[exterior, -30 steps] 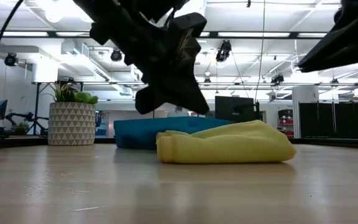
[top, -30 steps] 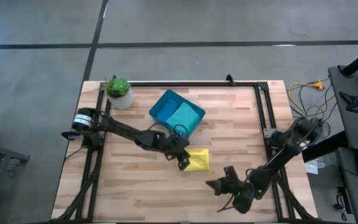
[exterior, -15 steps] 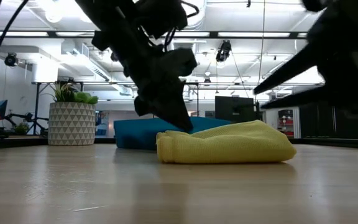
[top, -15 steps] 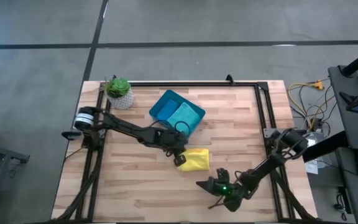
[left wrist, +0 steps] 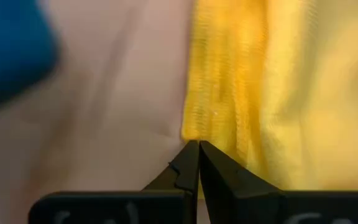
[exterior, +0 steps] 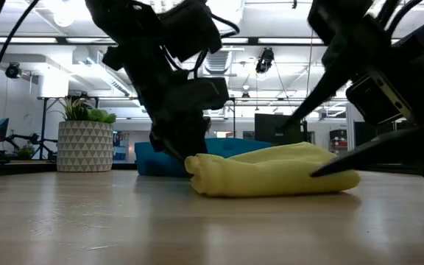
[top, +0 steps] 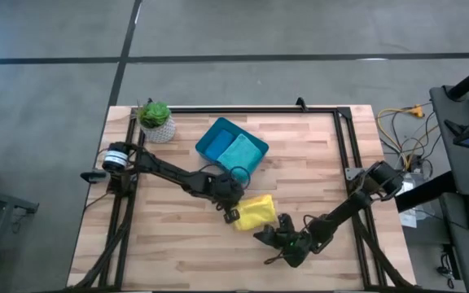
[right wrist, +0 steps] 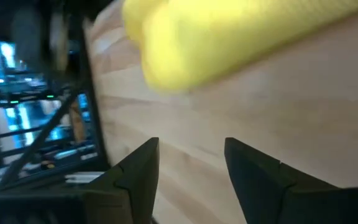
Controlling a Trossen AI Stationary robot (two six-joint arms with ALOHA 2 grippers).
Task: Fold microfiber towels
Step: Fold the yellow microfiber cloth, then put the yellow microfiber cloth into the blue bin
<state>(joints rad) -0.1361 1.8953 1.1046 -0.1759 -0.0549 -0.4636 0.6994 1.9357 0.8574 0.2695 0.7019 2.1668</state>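
Observation:
A yellow microfiber towel (top: 257, 213) lies folded in a thick bundle on the wooden table, near the middle. My left gripper (top: 233, 214) is shut, its tips down at the towel's left edge (left wrist: 194, 124). My right gripper (top: 267, 236) stands open just on the near side of the towel, low over the table. In the right wrist view the towel (right wrist: 229, 37) lies ahead of the spread fingers (right wrist: 135, 171), apart from them. A teal towel (top: 240, 153) lies in the blue bin (top: 215, 138). My left gripper sets its shut fingertips (left wrist: 194, 152) against the folded left edge (left wrist: 190, 132) of the yellow towel, near one corner. The fingers come slanting down from the table's left. The towel lies bunched on the table.
The blue bin stands behind the yellow towel, toward the far edge. A potted plant (top: 156, 120) is at the far left corner. Black frame rails (top: 342, 146) run along the table's sides. Bare wood lies to the near left and far right.
My left gripper has sunk to the towel's left edge and nudged it, so the towel has turned a little. My right gripper has moved slightly left, down to the towel's near side, and has opened.

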